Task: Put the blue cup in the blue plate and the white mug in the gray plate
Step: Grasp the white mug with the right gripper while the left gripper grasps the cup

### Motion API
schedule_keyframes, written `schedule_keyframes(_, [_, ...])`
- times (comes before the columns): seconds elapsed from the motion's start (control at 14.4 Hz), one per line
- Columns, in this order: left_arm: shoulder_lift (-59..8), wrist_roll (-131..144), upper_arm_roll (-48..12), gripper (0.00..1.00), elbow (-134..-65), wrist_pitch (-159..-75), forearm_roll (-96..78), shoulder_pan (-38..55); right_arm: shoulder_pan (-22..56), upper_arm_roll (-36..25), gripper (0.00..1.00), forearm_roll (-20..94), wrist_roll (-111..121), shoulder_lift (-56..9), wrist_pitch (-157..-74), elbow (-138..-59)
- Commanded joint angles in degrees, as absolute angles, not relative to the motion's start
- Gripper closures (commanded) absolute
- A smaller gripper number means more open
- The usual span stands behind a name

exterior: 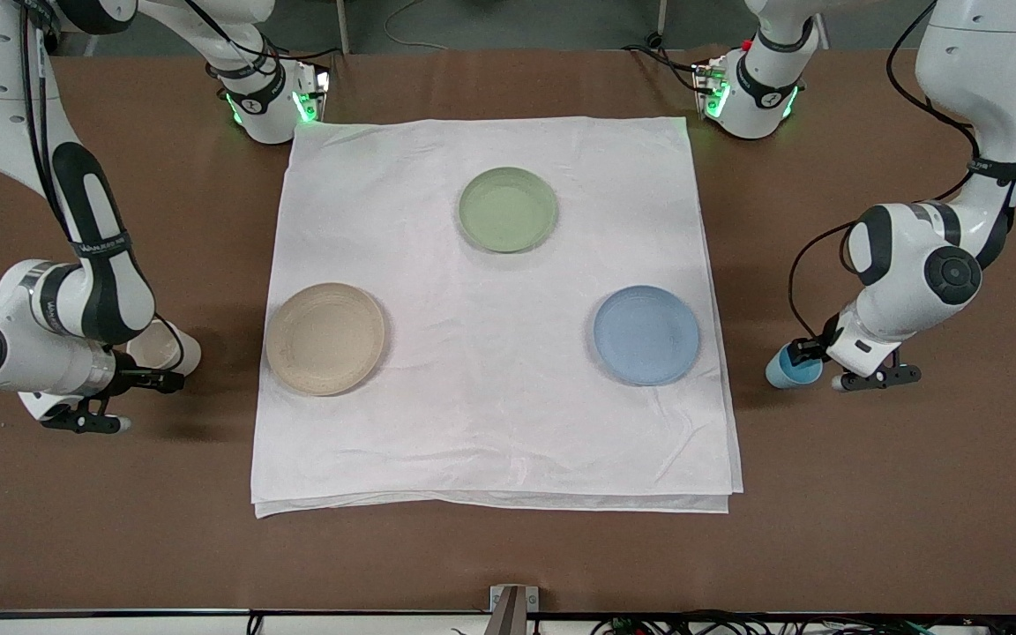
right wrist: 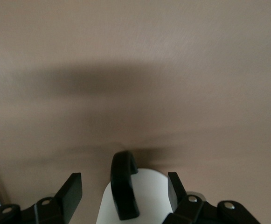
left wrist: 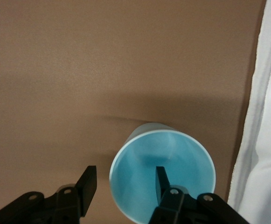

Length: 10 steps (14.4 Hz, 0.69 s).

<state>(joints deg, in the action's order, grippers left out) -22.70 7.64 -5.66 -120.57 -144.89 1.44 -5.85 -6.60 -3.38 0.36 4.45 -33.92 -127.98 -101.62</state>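
The blue cup (exterior: 788,368) is on the bare table beside the cloth, at the left arm's end. In the left wrist view the blue cup (left wrist: 163,175) shows its open mouth. My left gripper (left wrist: 123,184) is open, one finger inside the rim and one outside; it also shows in the front view (exterior: 812,357). The white mug (exterior: 168,349) with its black handle (right wrist: 124,186) is on the bare table at the right arm's end. My right gripper (right wrist: 123,189) is open around the mug (right wrist: 147,200); it also shows in the front view (exterior: 145,363). The blue plate (exterior: 646,335) and the gray plate (exterior: 324,338) lie empty on the cloth.
A white cloth (exterior: 499,423) covers the middle of the brown table (exterior: 508,556). A pale green plate (exterior: 508,209) lies on it nearer the robot bases. The gray plate is beside the mug and the blue plate beside the cup.
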Motion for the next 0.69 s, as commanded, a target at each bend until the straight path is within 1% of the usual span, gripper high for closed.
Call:
schedule_keyframes(0.0, [-22.94,8.17,-5.71,0.86,-119.88,-145.28,1.23,-5.71,-7.65,-2.11,0.40,1.49,5.62,-30.15,-128.41,-105.64])
schedule_keyframes(0.07, [-22.77,8.17,-5.71,0.98,-119.97,-145.20,1.23,-5.54,-7.73,-2.11,0.55,1.58,6.32,-30.06,-127.97,-105.56])
schedule_keyframes(0.14, [-22.07,8.00,-5.71,1.00,-119.97,-144.85,1.23,-5.54,-7.91,-2.11,0.71,1.67,7.29,-29.62,-127.53,-105.47])
schedule_keyframes(0.21, [-20.76,8.00,-5.80,1.00,-119.97,-144.67,1.23,-5.54,-8.08,-2.11,0.89,2.02,7.38,-29.36,-127.09,-105.29])
schedule_keyframes(0.28, [-18.65,8.26,-6.06,1.00,-120.23,-143.45,1.23,-5.28,-8.00,-2.11,0.99,2.63,7.38,-29.09,-126.57,-105.03])
schedule_keyframes(0.35, [-16.54,8.87,-6.67,1.00,-120.23,-140.91,1.23,-4.84,-8.09,-2.11,1.00,2.90,7.47,-28.92,-126.04,-104.68])
schedule_keyframes(0.49, [-12.76,15.43,-11.05,1.00,-119.71,-135.37,1.23,-4.83,-7.91,-2.11,1.00,3.86,7.12,-28.31,-123.50,-103.10])
schedule_keyframes(0.62, [-10.99,23.25,-15.97,1.00,-119.79,-132.46,1.41,-4.83,-6.51,-2.11,1.00,7.97,5.81,-25.85,-120.34,-103.09])
